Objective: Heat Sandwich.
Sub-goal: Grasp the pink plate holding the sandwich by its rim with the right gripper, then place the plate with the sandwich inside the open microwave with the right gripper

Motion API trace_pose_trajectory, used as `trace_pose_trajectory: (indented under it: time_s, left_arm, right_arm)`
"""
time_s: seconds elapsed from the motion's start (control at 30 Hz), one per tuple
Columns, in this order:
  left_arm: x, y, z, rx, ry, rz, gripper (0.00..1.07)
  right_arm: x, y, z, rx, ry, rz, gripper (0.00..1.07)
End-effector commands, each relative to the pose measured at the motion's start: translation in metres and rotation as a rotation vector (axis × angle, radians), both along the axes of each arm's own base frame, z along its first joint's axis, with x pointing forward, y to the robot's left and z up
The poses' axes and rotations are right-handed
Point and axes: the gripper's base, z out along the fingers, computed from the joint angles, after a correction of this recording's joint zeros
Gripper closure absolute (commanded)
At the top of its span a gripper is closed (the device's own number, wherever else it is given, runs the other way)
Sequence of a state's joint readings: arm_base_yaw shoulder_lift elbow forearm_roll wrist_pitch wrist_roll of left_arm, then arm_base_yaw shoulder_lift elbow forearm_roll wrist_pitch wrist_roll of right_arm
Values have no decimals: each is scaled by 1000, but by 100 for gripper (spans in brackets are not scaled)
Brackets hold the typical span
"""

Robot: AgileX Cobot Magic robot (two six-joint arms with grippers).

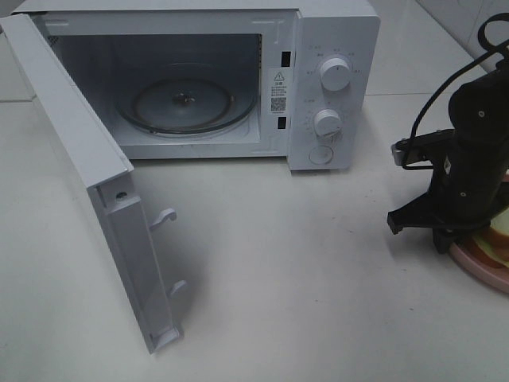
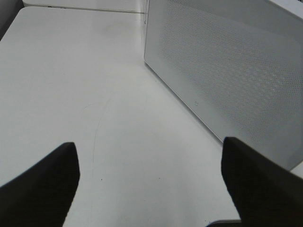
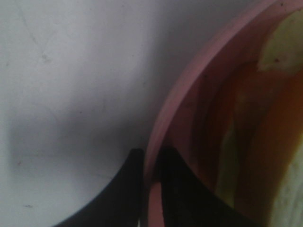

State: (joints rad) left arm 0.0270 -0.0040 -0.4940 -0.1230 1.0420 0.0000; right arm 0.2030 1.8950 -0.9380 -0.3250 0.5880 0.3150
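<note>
The sandwich point(image 1: 501, 233), white bread with orange crust, lies on a round pink plate point(image 1: 479, 268) at the table's right edge; my right arm hides most of it. My right gripper point(image 1: 455, 243) is down at the plate's near-left rim. In the right wrist view its two dark fingers point(image 3: 128, 189) stand on either side of the pink rim point(image 3: 189, 90), shut on it, with the sandwich point(image 3: 279, 52) inside the plate. My left gripper point(image 2: 149, 142) is open and empty over bare table; it is out of the exterior high view.
A white microwave point(image 1: 334, 48) stands at the back with its door point(image 1: 79, 159) swung open to the left and a glass turntable point(image 1: 187, 103) inside. The door's perforated panel point(image 2: 227, 71) stands close beside my left gripper.
</note>
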Motion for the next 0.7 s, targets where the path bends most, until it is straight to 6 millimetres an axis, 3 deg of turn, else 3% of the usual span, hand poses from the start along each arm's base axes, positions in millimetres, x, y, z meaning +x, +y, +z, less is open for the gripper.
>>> trace_pose_trajectory:
  time_s: [0.03,0.7]
  left_arm:
    - [-3,0,0,-2,-31,-6,31]
    - [-3,0,0,-2,-31,-6,31]
  right_arm:
    - [-4,-3,-6,-26,40,-1,107]
    - [-9,13,10,-194,15,125,107]
